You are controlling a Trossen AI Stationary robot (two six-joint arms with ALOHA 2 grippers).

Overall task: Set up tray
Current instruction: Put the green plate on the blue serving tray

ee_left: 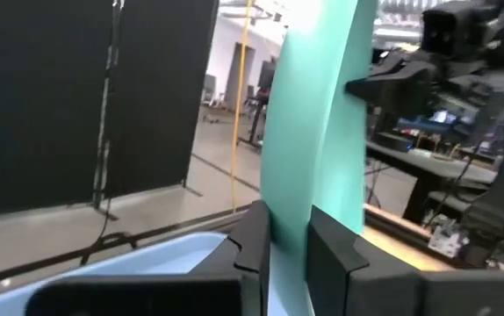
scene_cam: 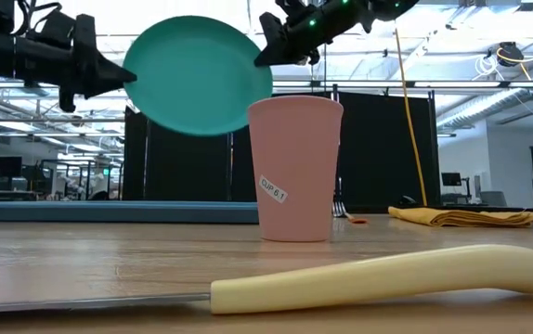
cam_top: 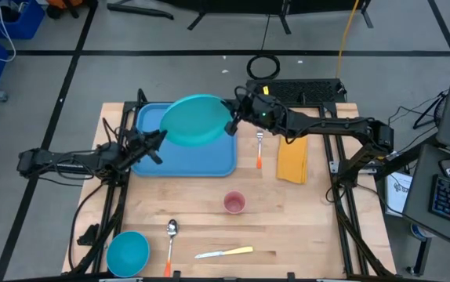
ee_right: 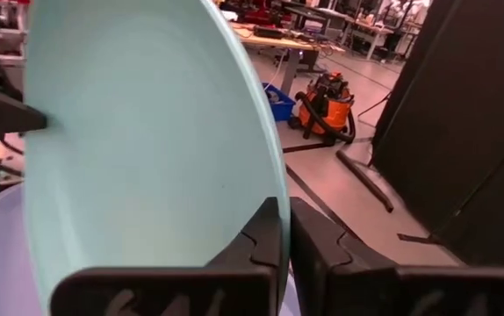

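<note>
Teal, smooth and round, a plate (cam_top: 195, 120) hangs tilted above the flat light-blue tray (cam_top: 186, 153) lying on the wooden counter (cam_top: 288, 211). Right gripper pinches the rim between its jaws, left gripper is closing on the opposite rim; the plate hides part of the tray.

Round teal plate (cam_top: 194, 120) tilted in mid-air. On the wooden tabletop (cam_top: 303, 227): pink cup (cam_top: 234, 203), labelled; folded yellow cloth (cam_top: 293, 160); orange-handled fork (cam_top: 259, 150); orange-handled spoon (cam_top: 170, 237) beside teal bowl (cam_top: 128, 252); yellow-handled knife (cam_top: 224, 252).
</note>
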